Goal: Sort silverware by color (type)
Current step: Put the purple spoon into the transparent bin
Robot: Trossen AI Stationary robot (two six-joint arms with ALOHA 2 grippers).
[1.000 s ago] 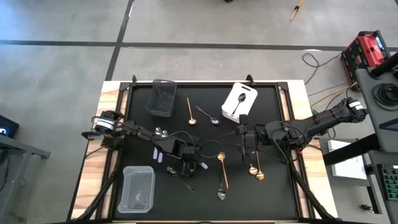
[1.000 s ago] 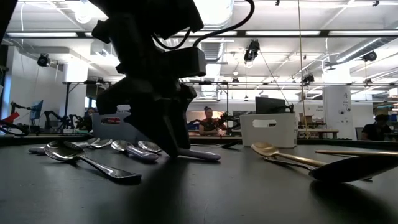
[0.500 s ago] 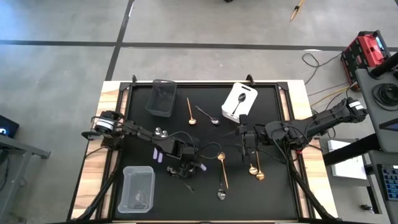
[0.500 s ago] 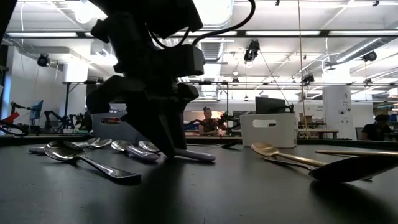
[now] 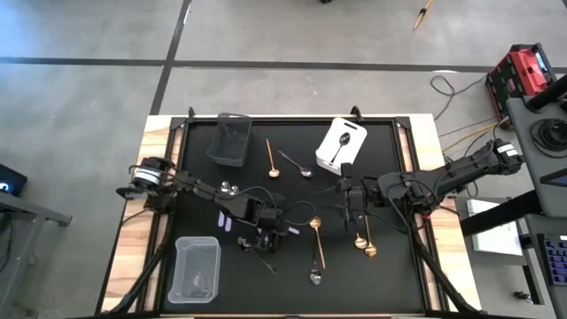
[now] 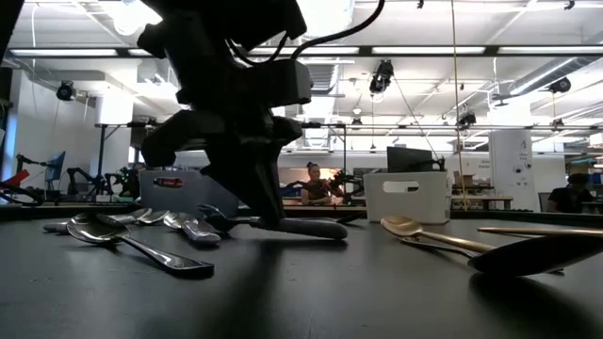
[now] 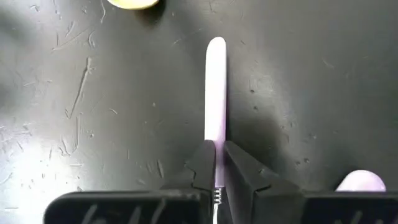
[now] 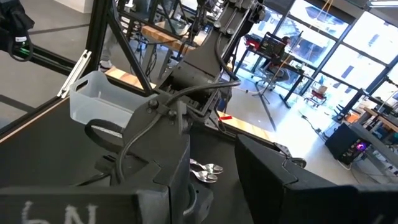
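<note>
My left gripper (image 5: 268,232) (image 7: 216,149) is low over the black table's middle, shut on a spoon with a lilac handle (image 5: 283,231). Two more lilac-handled spoons (image 5: 225,213) lie just to its left. Gold spoons (image 5: 316,241) (image 5: 270,159) (image 5: 363,239) and dark spoons (image 5: 295,166) (image 5: 314,273) lie scattered on the mat. My right gripper (image 5: 347,214) (image 8: 214,146) hangs right of centre above the mat, its fingers apart with nothing between them. My left gripper pinches the spoon's lilac handle (image 7: 216,138) between its two fingertips. The fingers (image 6: 267,209) come down from above on a slant. The handle's free end (image 7: 216,46) runs straight out ahead of them, about level at table height; whether it is off the mat I cannot tell.
A dark bin (image 5: 229,139) stands at the far left and a white bin (image 5: 353,133) holding a dark spoon at the far middle. A clear bin (image 5: 197,268) sits at the near left. Cables trail over the mat by the left gripper.
My left gripper has shut on the lilac handle. In the low view it has shifted a little sideways, and the handle has moved with it and now sits slightly higher.
</note>
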